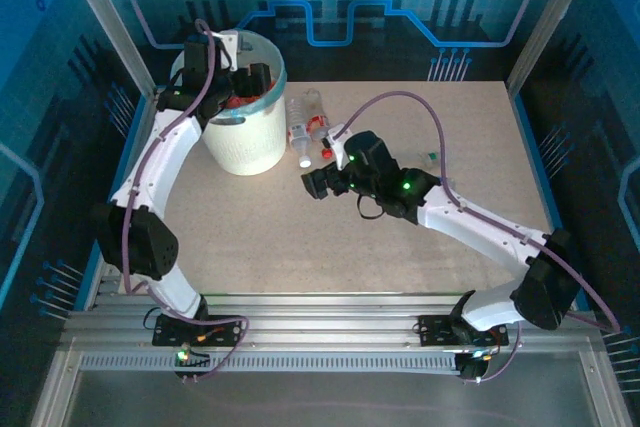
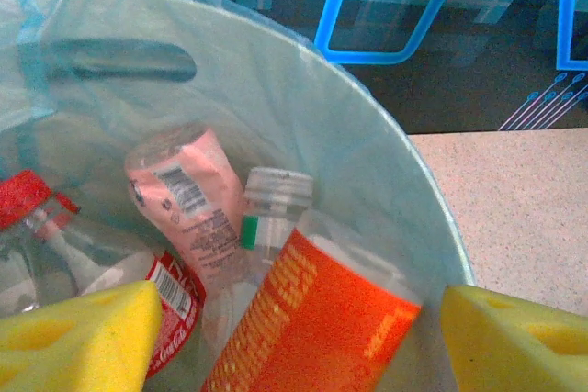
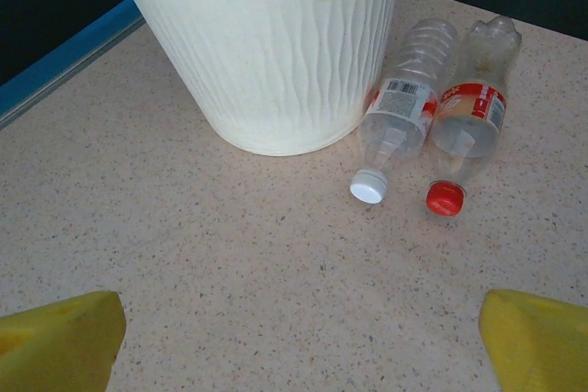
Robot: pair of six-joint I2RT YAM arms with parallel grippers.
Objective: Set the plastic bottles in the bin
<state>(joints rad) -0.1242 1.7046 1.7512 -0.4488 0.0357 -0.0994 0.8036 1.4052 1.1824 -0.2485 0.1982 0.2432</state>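
Note:
The bin (image 1: 245,147) is a white ribbed bucket with a light-blue bag, standing at the back left of the table. My left gripper (image 1: 250,82) hangs over its mouth, open. Between its yellow pads (image 2: 78,337), without touching them, an orange-labelled bottle (image 2: 322,319) lies inside the bin (image 2: 303,98), beside a pink-labelled bottle (image 2: 188,204) and a red-labelled one (image 2: 170,305). Two clear bottles lie against the bin's right side: one white-capped (image 3: 400,121), one red-capped (image 3: 469,121). My right gripper (image 1: 316,185) is open above bare table, in front of them (image 1: 308,127).
A small clear item (image 1: 432,157) lies just beyond the right forearm. Metal cage posts (image 1: 100,7) and blue panels close in the table's back and sides. The bin wall (image 3: 276,43) stands close ahead of the right gripper (image 3: 299,346).

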